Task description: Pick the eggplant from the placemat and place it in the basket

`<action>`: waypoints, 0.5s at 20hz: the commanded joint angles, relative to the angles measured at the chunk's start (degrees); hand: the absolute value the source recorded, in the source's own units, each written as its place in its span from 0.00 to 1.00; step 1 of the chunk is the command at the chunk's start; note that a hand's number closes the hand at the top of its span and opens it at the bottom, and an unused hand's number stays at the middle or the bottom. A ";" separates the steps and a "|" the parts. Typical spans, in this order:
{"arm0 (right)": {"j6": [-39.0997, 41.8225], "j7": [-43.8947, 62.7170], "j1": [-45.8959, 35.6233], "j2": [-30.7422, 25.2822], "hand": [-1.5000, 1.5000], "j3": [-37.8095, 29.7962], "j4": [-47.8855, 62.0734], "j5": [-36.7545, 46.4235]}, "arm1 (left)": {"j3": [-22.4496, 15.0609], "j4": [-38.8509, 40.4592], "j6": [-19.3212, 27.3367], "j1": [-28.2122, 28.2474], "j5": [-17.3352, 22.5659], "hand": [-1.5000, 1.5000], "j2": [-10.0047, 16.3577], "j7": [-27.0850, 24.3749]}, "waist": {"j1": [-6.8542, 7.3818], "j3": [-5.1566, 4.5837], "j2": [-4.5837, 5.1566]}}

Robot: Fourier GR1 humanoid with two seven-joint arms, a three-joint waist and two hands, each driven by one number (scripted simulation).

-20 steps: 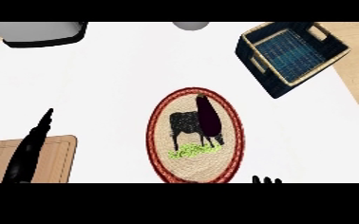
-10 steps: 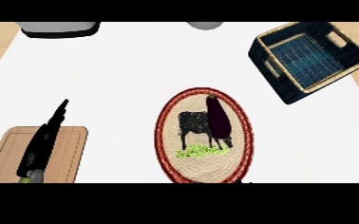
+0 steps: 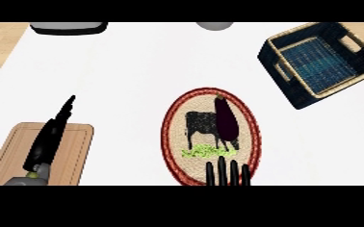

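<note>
Risen over placemat's [image 3: 168,133] lower edge, right hand [image 3: 226,173] sits below eggplant [image 3: 226,118].

No writing, label, brand, number or sign can be read anywhere in the head view. The only marking is on the oval placemat [image 3: 202,103]: a picture of a black cow [image 3: 202,125] at its middle, with no lettering beside it.
</note>
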 commanded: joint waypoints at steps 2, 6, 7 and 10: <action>1.07 5.49 -7.79 0.09 0.00 -1.02 5.61 -1.77 | 0.03 -1.01 -0.99 -0.26 -1.73 0.50 -1.88 0.99 | 0.38 0.05 0.02; 8.98 11.68 -13.60 0.08 0.00 4.90 7.49 -2.90 | 1.58 0.27 -2.21 0.71 -1.89 0.50 -1.99 -2.53 | 0.47 0.04 0.05; 6.93 8.36 -8.39 0.08 0.00 4.23 4.16 -0.64 | 3.32 0.73 -1.90 0.69 -1.92 0.50 -1.96 -1.08 | 0.33 0.04 0.01; 8.14 12.01 -13.43 0.07 0.00 5.17 7.95 -2.96 | 2.68 -0.85 -2.53 0.35 -2.99 0.50 -2.96 0.11 | 0.47 0.05 0.02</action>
